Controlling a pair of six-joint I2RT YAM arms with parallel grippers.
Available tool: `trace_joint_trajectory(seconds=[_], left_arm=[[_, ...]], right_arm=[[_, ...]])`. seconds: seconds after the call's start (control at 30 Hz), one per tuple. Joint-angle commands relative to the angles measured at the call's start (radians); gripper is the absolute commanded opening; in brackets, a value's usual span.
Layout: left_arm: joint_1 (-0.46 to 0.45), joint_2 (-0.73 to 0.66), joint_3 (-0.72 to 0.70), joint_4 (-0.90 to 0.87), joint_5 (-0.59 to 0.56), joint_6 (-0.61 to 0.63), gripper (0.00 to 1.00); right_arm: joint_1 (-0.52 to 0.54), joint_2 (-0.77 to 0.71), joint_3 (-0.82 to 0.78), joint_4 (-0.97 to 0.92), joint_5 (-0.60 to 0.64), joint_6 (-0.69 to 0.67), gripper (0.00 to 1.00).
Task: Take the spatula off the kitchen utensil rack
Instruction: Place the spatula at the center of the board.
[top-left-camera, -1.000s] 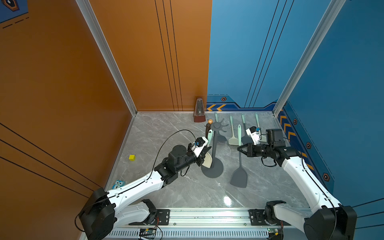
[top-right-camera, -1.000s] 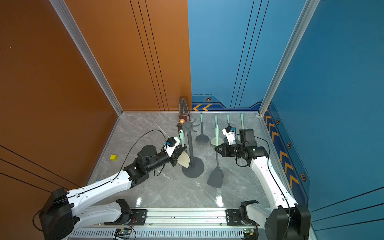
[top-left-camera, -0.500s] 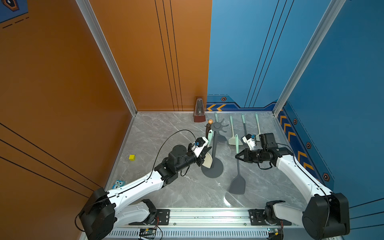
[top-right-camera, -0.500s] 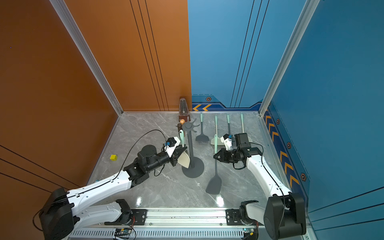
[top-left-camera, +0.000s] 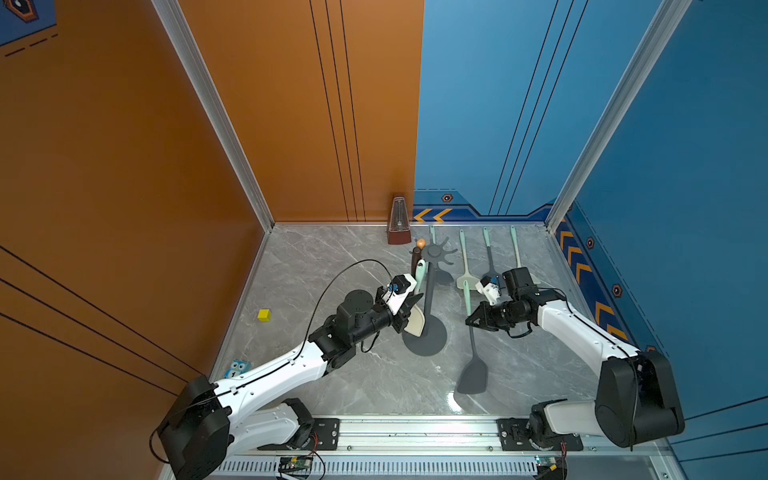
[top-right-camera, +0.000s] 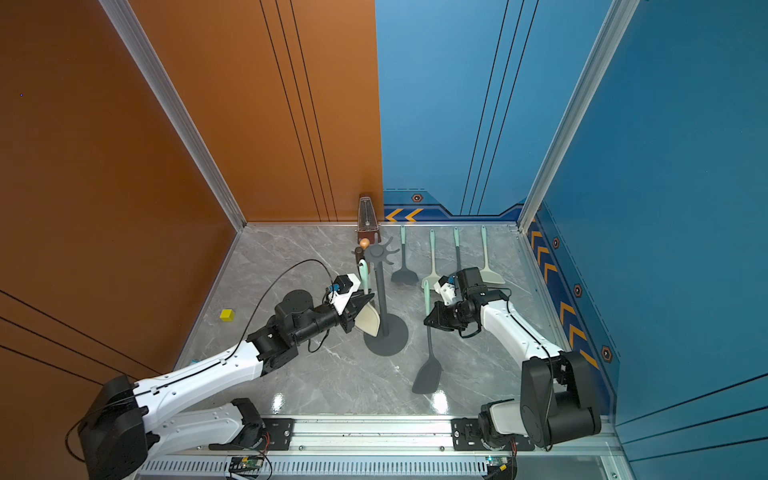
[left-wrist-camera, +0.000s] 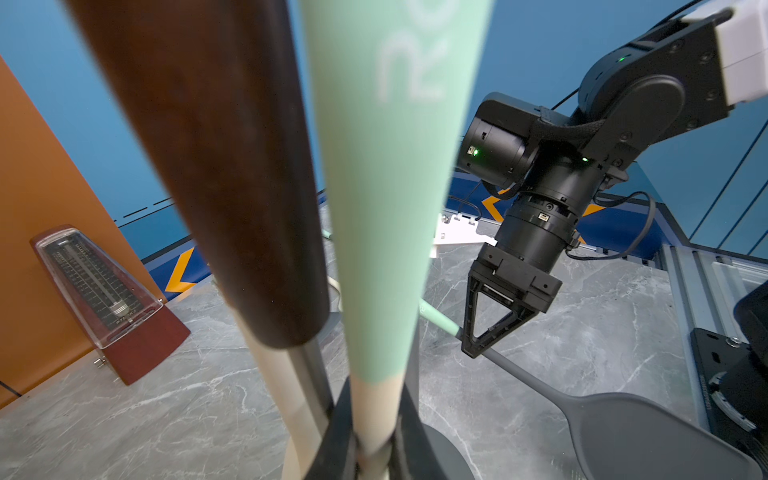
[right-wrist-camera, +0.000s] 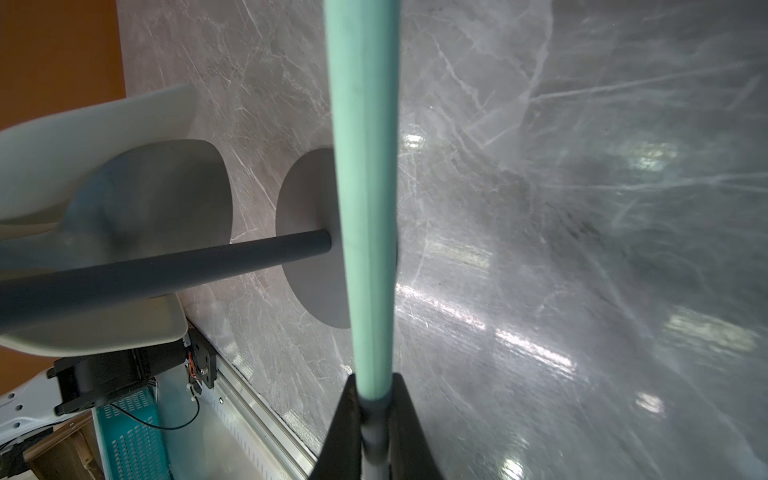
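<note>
Grey marble tabletop (top-left-camera: 332, 270), mid-job: right gripper (top-left-camera: 471, 321) pinches the mint-handled dark grey spatula (top-left-camera: 473, 377), clear of the dark grey matte kitchen utensil rack (top-left-camera: 434, 343), blade low over the table. Left gripper (top-left-camera: 415, 300) is clamped on a cream-bladed spatula (top-left-camera: 415, 323) hanging there. Next, I'd guess: lower gently, then let go.

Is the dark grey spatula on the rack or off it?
Off. The right gripper holds the dark grey spatula by its handle, well apart from the rack and its hook prongs.
</note>
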Motion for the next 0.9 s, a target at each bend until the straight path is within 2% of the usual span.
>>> trace_joint_trajectory(seconds=[0.0,0.87], left_arm=[[-0.002,-0.029,-0.004,0.069,0.010,0.000,0.11],[-0.005,-0.051,-0.025,0.069,-0.001,-0.002,0.11]], right_arm=[[0.012,0.024,-0.013,0.025,0.026,0.008,0.00],[0.022,0.186,-0.024,0.104,0.052,-0.018,0.00]])
